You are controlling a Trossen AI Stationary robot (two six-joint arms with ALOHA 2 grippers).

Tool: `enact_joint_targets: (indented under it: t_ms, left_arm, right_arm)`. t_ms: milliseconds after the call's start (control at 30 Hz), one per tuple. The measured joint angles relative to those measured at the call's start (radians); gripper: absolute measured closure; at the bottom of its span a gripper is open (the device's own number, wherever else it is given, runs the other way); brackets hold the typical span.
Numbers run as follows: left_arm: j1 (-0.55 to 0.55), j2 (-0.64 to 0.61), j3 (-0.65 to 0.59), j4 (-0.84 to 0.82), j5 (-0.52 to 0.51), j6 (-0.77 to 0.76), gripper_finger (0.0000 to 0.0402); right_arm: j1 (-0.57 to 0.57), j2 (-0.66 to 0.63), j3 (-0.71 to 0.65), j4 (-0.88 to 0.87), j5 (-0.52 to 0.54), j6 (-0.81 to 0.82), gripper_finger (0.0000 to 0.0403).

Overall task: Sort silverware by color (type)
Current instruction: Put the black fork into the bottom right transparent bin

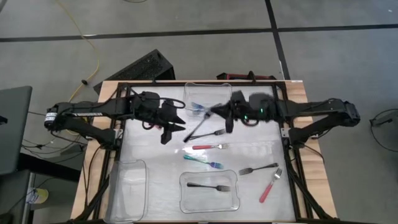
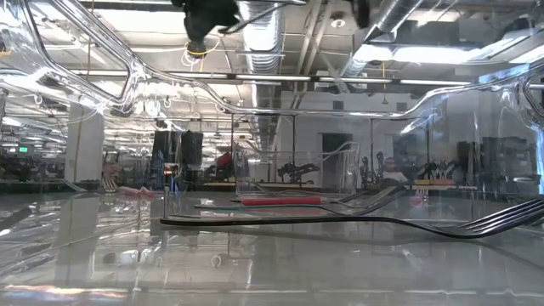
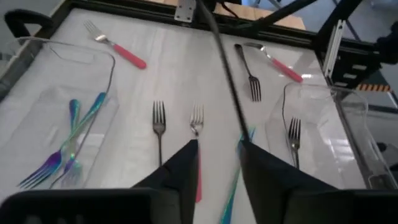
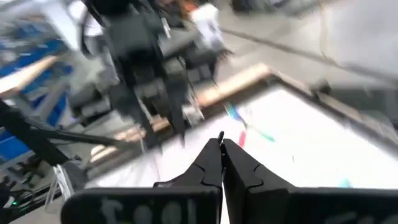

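Observation:
My right gripper (image 1: 217,112) (image 4: 222,142) hovers near the far clear bin (image 1: 209,86), shut on a black fork (image 1: 199,127) that slants down toward my left gripper (image 1: 175,130) (image 3: 217,149). The left gripper is open, with the fork's lower end by one fingertip. Teal forks (image 1: 199,109) (image 3: 68,146) lie in the far bin. One black fork (image 1: 208,185) lies in the near bin (image 1: 208,205). Flat on the table lie a black fork (image 1: 216,132), a red fork (image 1: 208,147), a teal fork (image 1: 202,160), another black fork (image 1: 258,168) and another red fork (image 1: 270,183). My right gripper pinches the black fork at its upper end (image 1: 212,114) between the shut fingers; which end of the fork that is I cannot tell. The fork (image 3: 224,68) hangs slanted below the fingers. Whether its lower end (image 1: 186,140) rests on the table or touches my left gripper's finger, I cannot tell.
A third clear bin (image 1: 127,186) stands at the table's near left corner. A black metal frame (image 1: 289,149) runs round the work surface. One more red fork (image 3: 118,46) lies right of the far bin, under my right arm. Bare table shows left of the near bin.

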Motion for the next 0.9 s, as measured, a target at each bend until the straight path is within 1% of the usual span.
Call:
enact_joint_targets:
  t_ms: [100,167,233,333,400,467,533,633,700,767,900]
  left_arm:
    - [0.014,-0.045,0.0,-0.084,-0.005,0.026,0.0263]
    - [0.025,-0.076,0.0,-0.131,-0.034,0.038,0.0251]
    - [0.034,-0.103,0.0,-0.152,-0.078,0.05,0.0242]
    - [0.046,-0.123,0.0,-0.161,-0.129,0.091,0.0238]
    - [0.061,-0.126,0.0,-0.159,-0.136,0.122,0.0237]
    - [0.073,-0.121,0.0,-0.152,-0.13,0.145,0.0237]
    - [0.084,-0.114,0.0,-0.145,-0.126,0.162,0.0237]
    - [0.091,-0.096,-0.001,-0.129,-0.118,0.176,0.0237]
    - [0.096,-0.087,-0.001,-0.117,-0.093,0.168,0.0237]
    - [0.097,-0.08,-0.001,-0.093,-0.057,0.143,0.0237]
    - [0.091,-0.079,-0.001,-0.07,-0.019,0.069,0.0237]
  right_arm:
    - [0.11,-0.009,0.0,-0.13,0.187,0.186,0.0384]
    - [0.189,-0.011,0.0,-0.205,0.299,0.338,0.0384]
    - [0.26,-0.006,0.0,-0.243,0.398,0.493,0.0384]
    - [0.364,0.008,0.001,-0.311,0.52,0.702,0.0384]
    - [0.424,0.033,0.002,-0.327,0.593,0.82,0.0384]
    - [0.484,0.048,-0.002,-0.371,0.638,0.931,0.0384]
    - [0.527,0.068,0.003,-0.365,0.669,1.04,0.0384]
    - [0.594,0.117,0.001,-0.37,0.674,1.184,0.0384]
    - [0.636,0.153,0.006,-0.373,0.685,1.269,0.0384]
    - [0.675,0.186,0.035,-0.391,0.708,1.334,0.0384]
    - [0.735,0.245,0.127,-0.507,0.716,1.401,0.0384]
